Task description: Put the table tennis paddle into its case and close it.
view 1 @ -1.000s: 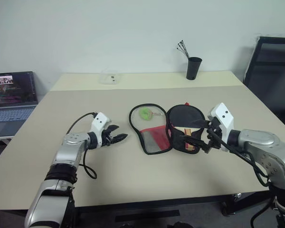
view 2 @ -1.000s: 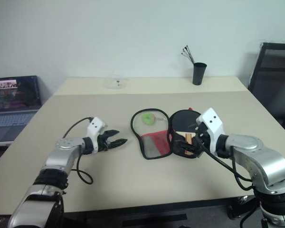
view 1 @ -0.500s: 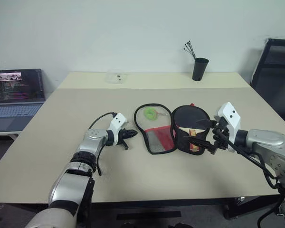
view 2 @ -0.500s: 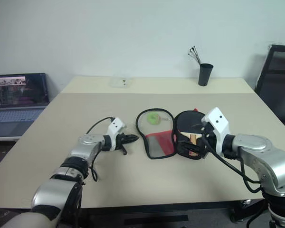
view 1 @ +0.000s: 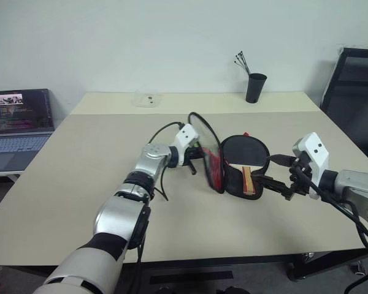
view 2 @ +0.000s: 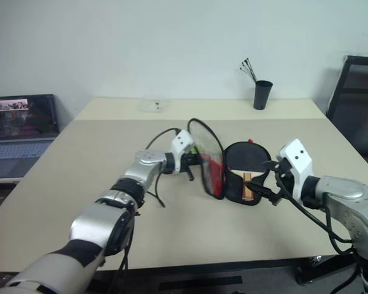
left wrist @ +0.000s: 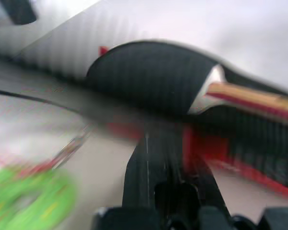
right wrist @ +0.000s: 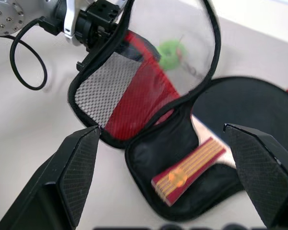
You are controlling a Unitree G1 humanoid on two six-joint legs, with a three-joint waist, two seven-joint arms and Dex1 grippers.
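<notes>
The case (view 1: 244, 184) lies open mid-table, its black lower half flat. In it rests the table tennis paddle (view 1: 244, 153), black face toward the back and pale wooden handle (right wrist: 188, 169) toward the front. The case's lid (view 1: 207, 149), with mesh pocket, red lining and black zip rim, stands nearly upright over the left side. My left gripper (view 1: 196, 154) is shut behind that lid, pushing it up. A green ring-shaped charm shows through the lid. My right gripper (view 1: 265, 169) hovers open just right of the case, fingers pointing at the handle and clear of it.
A black cup (view 1: 254, 87) with thin sticks stands at the table's back right. A small clear box (view 1: 146, 98) sits at the back. A laptop (view 1: 18, 119) is off to the left, a black chair (view 1: 356, 92) to the right.
My left gripper closed and pushed the lid up and rightward from flat to nearly upright. My right gripper drew back a little to the right, still open.
</notes>
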